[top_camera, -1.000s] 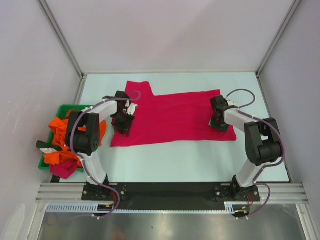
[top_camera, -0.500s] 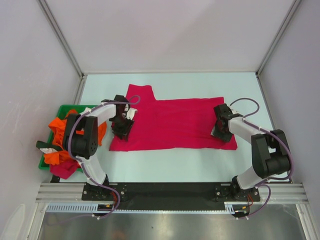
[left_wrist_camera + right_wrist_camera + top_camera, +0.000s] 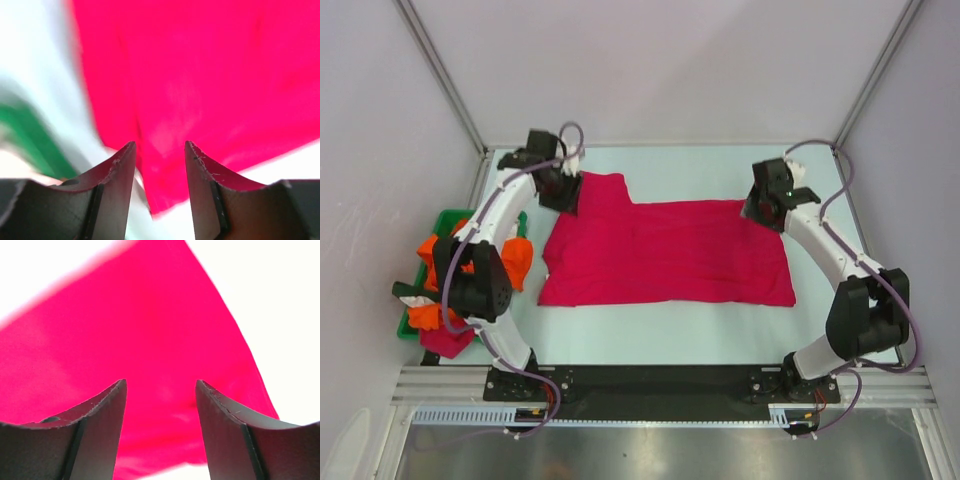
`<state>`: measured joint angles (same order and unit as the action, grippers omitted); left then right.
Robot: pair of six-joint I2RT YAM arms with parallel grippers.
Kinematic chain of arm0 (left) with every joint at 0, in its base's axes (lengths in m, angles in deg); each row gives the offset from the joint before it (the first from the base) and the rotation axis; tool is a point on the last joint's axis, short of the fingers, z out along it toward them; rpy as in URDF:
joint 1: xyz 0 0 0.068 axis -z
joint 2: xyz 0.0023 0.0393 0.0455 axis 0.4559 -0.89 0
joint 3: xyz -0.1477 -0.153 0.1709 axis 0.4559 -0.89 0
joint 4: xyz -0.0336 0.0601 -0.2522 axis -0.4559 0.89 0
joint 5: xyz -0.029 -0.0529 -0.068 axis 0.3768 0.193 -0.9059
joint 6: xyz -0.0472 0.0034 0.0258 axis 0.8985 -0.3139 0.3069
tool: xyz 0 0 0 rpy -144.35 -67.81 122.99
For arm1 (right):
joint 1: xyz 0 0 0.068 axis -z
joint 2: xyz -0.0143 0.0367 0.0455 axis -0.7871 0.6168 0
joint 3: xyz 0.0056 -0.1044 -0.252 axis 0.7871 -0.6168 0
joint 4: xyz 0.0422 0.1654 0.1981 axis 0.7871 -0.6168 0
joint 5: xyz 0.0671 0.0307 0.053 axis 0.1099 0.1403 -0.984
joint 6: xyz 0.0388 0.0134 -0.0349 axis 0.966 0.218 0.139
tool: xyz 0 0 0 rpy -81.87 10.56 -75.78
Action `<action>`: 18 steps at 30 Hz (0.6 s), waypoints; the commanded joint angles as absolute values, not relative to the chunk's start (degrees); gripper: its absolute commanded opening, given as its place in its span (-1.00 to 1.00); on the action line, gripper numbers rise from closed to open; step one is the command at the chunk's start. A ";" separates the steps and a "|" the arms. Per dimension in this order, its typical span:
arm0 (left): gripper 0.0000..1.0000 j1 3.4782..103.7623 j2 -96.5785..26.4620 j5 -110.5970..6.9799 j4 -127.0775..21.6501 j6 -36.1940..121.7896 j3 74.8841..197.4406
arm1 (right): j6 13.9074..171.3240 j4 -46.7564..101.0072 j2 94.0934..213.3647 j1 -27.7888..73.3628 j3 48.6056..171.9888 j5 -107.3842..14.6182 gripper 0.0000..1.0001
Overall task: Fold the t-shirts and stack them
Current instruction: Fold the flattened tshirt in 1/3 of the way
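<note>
The left gripper (image 3: pixel 562 193) sits over the far left corner of the red t-shirt (image 3: pixel 665 250), where a sleeve juts out toward the back wall. In the left wrist view its fingers (image 3: pixel 115 175) stand a little apart, and nothing is pinched between the tips. Red cloth (image 3: pixel 200 75) fills the view beyond them. A narrow point of the cloth's edge runs down through the gap, and pale surface shows to either side of it. That view is blurred, so I cannot tell whether the tips touch the cloth.

The right gripper (image 3: pixel 763 210) is at the shirt's far right corner, well apart from the left one, with the whole width of the garment between them. Its fingers (image 3: pixel 100 410) are spread somewhat wider than the left pair and also hold nothing. Ahead of them the red fabric (image 3: pixel 125 340) rises to a corner, with bright bare surface past it on the right and along the top.

From above, the shirt lies spread flat on the pale surface (image 3: pixel 670 325), reaching from both pairs of fingers back toward the arm bases. Its near edge is fairly straight, and there are a few soft creases close to the left fingers.

To the outer side of the left fingers, nearer the bases, a green bin (image 3: pixel 440 220) sits at the surface's edge. It holds a heap of orange clothes (image 3: pixel 425 312), with a darker red piece (image 3: pixel 445 340) at its near end.
</note>
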<state>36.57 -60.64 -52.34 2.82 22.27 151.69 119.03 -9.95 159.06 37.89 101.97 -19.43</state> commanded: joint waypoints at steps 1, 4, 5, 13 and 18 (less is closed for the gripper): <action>-0.03 34.77 -68.59 -52.16 0.81 27.25 168.03 | 113.24 -6.47 163.78 37.76 112.26 -17.29 0.26; -0.04 34.77 -78.17 -48.49 2.30 28.14 179.98 | 111.39 -4.45 166.77 37.85 115.87 -17.82 0.24; -0.05 34.85 -80.39 -47.34 2.91 27.88 182.44 | 110.86 -3.49 167.39 37.85 116.74 -18.35 0.22; -0.14 34.51 -95.35 -43.64 -1.63 24.45 193.89 | 109.36 -0.94 171.26 36.36 117.02 -18.97 0.18; -0.07 33.89 -97.98 -41.44 -9.38 24.10 194.77 | 107.78 0.56 172.23 34.43 117.02 -18.00 0.18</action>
<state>34.69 -99.20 -43.69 -1.81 25.13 190.16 110.03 -2.72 171.91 35.82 115.48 -18.84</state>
